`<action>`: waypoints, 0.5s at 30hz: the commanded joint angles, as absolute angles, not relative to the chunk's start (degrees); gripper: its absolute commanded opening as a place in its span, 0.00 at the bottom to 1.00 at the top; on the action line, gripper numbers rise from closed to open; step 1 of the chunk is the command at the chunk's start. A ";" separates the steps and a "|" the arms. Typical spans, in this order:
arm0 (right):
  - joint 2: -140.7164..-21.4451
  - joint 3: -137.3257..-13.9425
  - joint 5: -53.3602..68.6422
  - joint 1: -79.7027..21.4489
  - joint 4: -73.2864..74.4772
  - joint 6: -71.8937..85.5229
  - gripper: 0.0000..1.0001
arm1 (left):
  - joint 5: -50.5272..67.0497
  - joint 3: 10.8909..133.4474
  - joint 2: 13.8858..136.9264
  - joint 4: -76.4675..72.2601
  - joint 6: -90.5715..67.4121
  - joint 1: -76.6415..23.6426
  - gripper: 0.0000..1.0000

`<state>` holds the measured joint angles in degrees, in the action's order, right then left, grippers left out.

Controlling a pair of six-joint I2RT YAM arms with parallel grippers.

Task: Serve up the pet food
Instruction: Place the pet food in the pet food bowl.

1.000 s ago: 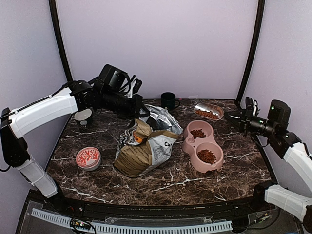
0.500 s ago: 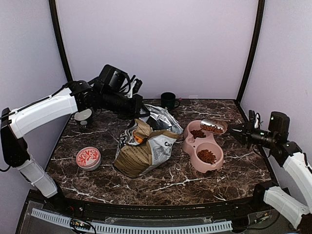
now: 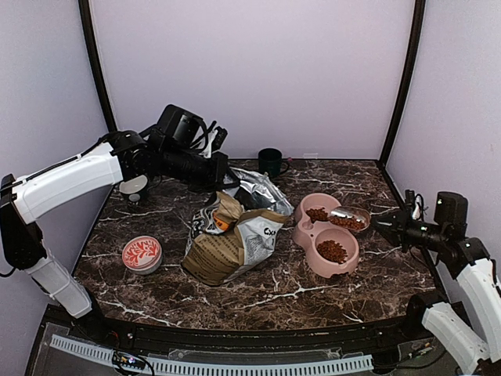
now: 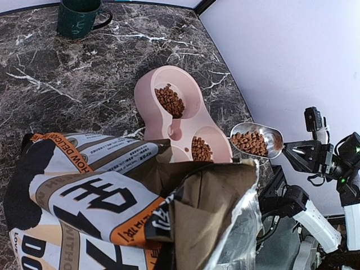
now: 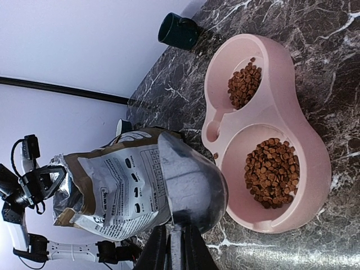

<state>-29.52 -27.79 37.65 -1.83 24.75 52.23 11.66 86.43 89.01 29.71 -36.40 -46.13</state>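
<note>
Right gripper [image 3: 389, 229] pinches the handle of the scoop [image 3: 352, 218], whose long axis runs left from the grip to the pink double bowl [image 3: 300, 233] by the right edge of the table [image 3: 274, 294] — this arm is far nearer. The pet food [image 3: 349, 223] sits in the scoop over the far compartment's right rim; both compartments hold heaps. Left gripper [image 3: 221, 174] is pressed together, apparently on the mouth of the bag [image 3: 235, 247].
</note>
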 commanded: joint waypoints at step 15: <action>-27.69 -30.26 31.38 -1.50 32.95 46.80 0.00 | 11.95 84.34 86.82 31.87 -35.44 -45.70 0.00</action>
<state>-27.99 -27.92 33.04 -1.76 32.29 48.71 11.86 86.02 88.92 29.28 -36.27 -46.13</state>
